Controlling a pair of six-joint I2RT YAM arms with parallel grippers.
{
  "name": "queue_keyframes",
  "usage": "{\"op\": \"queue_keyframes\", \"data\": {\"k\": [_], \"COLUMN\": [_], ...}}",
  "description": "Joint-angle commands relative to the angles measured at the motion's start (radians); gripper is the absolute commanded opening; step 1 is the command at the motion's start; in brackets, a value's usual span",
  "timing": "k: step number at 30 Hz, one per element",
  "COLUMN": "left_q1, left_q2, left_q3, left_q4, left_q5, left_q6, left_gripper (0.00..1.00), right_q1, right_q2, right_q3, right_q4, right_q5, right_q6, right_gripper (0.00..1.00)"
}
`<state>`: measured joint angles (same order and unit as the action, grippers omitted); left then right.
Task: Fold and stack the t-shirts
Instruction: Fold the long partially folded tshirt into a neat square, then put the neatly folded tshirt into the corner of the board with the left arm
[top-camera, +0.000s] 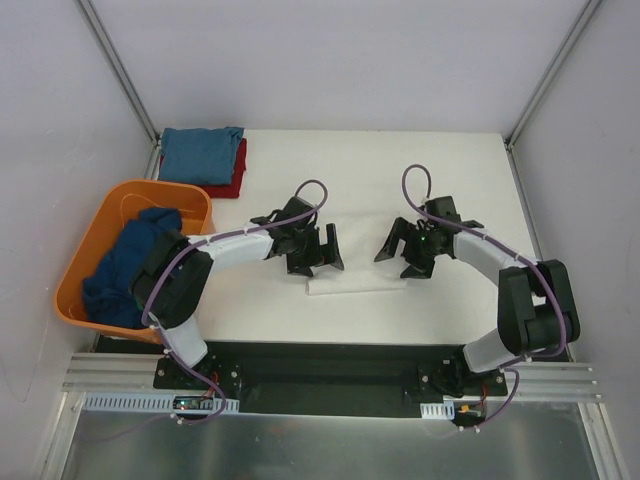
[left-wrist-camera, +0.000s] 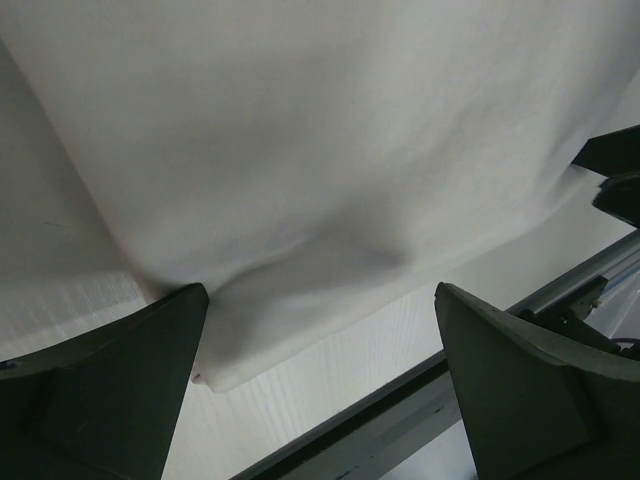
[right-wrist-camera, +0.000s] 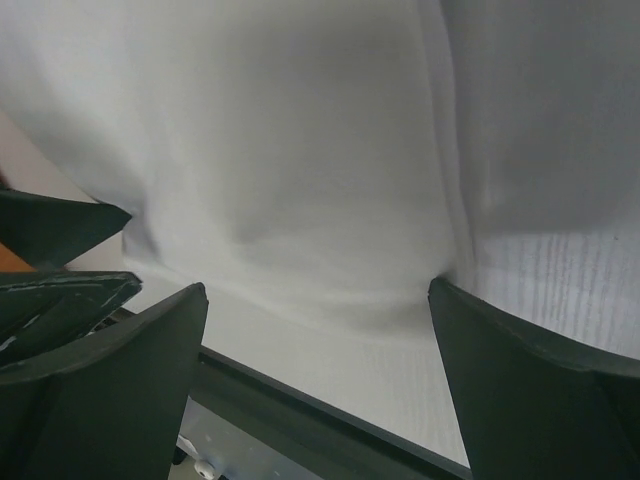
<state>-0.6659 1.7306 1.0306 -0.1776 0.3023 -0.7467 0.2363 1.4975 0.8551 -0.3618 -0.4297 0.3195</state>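
A whitish t-shirt (top-camera: 360, 286) lies flat on the white table, hard to tell from it; its near folded edge shows between the two grippers. My left gripper (top-camera: 320, 252) hovers open over the shirt's left part, and the cloth (left-wrist-camera: 330, 180) lies just beyond its empty fingertips (left-wrist-camera: 320, 330). My right gripper (top-camera: 398, 248) stands open over the shirt's right part, with rumpled cloth (right-wrist-camera: 300, 170) just beyond its gap (right-wrist-camera: 318, 320). A folded blue t-shirt (top-camera: 203, 153) rests on a folded red one (top-camera: 234, 180) at the back left.
An orange basket (top-camera: 108, 215) sits on the table's left end with dark blue t-shirts (top-camera: 125, 268) heaped inside. The black base rail (top-camera: 330, 365) runs along the near edge. Frame posts stand at the back corners.
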Motion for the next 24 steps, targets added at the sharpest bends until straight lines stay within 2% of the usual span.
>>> {"op": "queue_keyframes", "data": {"k": [1,6,9,14,17,20,24], "left_q1": [0.000,0.000,0.003,0.002,0.012,0.060,0.103], "left_q2": [-0.006,-0.081,-0.143,-0.253,-0.308,-0.274,-0.168], "left_q3": [-0.072,-0.092,-0.067,-0.032,-0.029,0.014,0.084], "left_q4": [-0.003,-0.005,-0.035,-0.135,-0.181,-0.212,-0.218], "left_q5": [-0.042,-0.046,-0.046,-0.143,-0.279,-0.298,-0.266], "left_q6": [-0.020,-0.014,0.006,0.041,0.064,0.084,0.109], "left_gripper": [0.99,0.99,0.99,0.99,0.99,0.99,0.99], "right_q1": [0.005,0.005,0.006,0.005,0.005,0.003,0.000], "right_q2": [0.029,0.001,-0.084,-0.346,-0.509,-0.649,-0.769], "right_q3": [-0.027,-0.011,0.039,0.101,0.091,0.061,0.044], "right_q4": [0.038,0.029,-0.025,-0.152,-0.196,-0.241,-0.295], "right_q5": [0.039,0.019,0.017,0.172,0.330,0.481,0.540], "right_q6": [0.004,-0.010,-0.039,-0.120,-0.135,-0.134,-0.166], "right_gripper": [0.97,0.97,0.97,0.97,0.97,0.97,0.97]}}
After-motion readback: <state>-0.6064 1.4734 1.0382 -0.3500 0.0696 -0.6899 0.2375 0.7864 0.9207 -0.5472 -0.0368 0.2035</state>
